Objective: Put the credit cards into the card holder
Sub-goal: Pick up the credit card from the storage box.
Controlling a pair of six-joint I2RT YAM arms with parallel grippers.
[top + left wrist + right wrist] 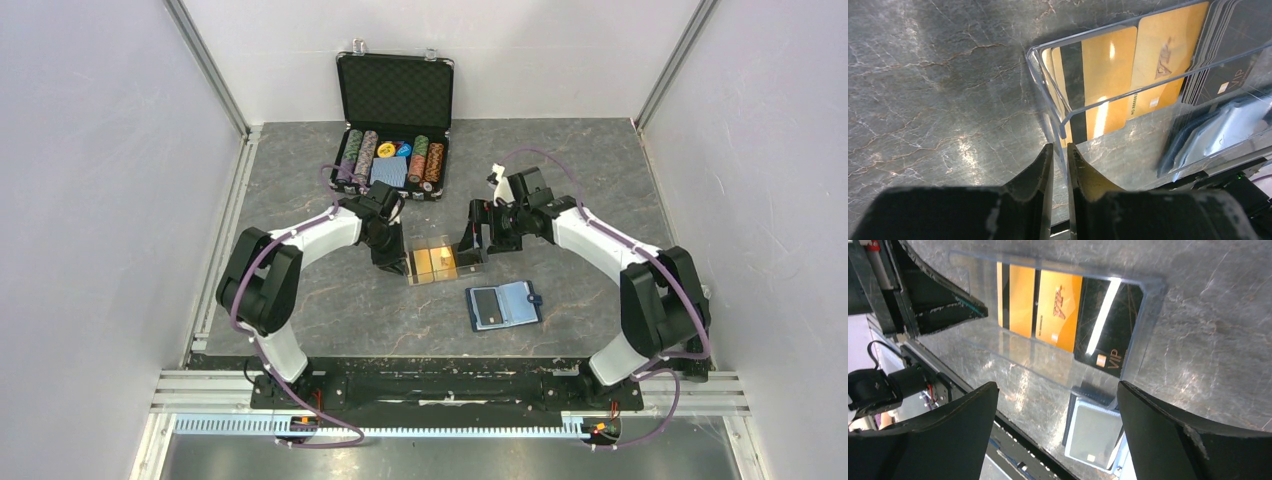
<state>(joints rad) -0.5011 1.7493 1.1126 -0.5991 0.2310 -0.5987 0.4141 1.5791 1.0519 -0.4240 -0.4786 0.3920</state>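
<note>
Pinching one end wall of the clear tray (1045, 90) with left gripper (1060, 150), jaws nearly together. Hovering right gripper (1057, 390) above, jaws wide apart. Lying in tray: credit cards (1060, 310), two gold showing, dark stack uncountable. Lying open nearby: one card holder (503, 306).

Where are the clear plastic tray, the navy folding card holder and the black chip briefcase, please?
clear plastic tray (1045, 90): left wrist view, end wall.
navy folding card holder (518, 303): top external view, right pockets.
black chip briefcase (395, 90): top external view, raised lid.
</note>
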